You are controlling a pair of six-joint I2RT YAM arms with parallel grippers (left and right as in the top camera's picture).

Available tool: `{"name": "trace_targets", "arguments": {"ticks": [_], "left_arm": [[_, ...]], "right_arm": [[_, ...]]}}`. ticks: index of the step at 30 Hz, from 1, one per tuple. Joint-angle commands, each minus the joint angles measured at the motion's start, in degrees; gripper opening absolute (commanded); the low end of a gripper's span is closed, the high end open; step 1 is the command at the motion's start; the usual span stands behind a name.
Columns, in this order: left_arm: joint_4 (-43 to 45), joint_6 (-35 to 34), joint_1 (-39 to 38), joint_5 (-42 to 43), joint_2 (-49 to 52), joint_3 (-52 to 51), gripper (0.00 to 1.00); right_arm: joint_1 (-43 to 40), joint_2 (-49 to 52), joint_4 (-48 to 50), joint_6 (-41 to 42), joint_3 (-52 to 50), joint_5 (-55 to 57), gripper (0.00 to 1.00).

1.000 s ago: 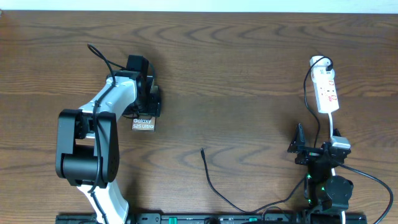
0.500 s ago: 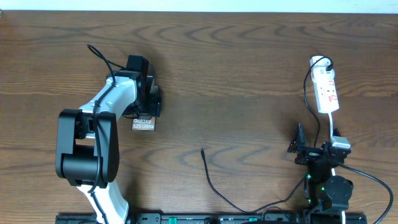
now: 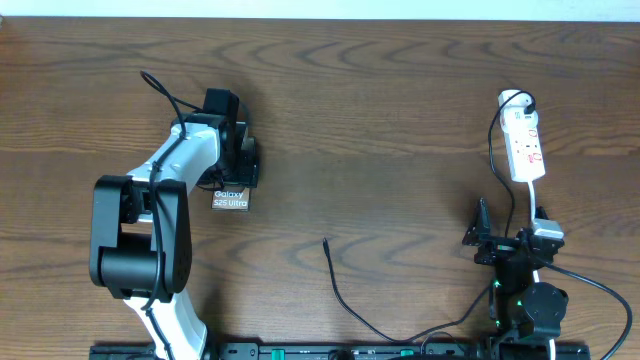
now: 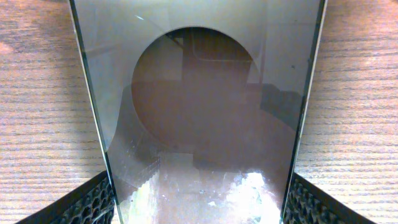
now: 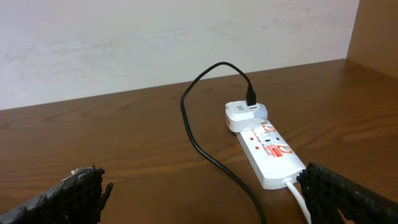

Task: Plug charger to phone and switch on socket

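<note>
One phone (image 3: 230, 199), long axis near-to-far, lettered end toward the robot.

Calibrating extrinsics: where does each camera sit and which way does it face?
Overhead: above the table, looking straight down; left arm and right arm show.
Left wrist: looks down past the left fingers at the phone between them.
Right wrist: low, faces across the table at the socket; right fingers at the bottom corners.
Shared: overhead and right wrist both show the socket.
</note>
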Motion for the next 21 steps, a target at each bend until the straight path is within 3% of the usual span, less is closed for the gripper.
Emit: {"name": "trace_targets", "arguments": {"ticks": [1,21], "left_arm": [[0.24,0.35,0.26,-2.25,1.51,-1.57,0.07],[-1.22,0.31,0.26,-2.19,-8.31,2.25,0.07]], "right_arm": [[0.28,-0.39,-0.22,0.87,-0.04,0.44,0.99],[0.28,-0.39,-0.22,0.87,-0.04,0.44,0.99]]}}
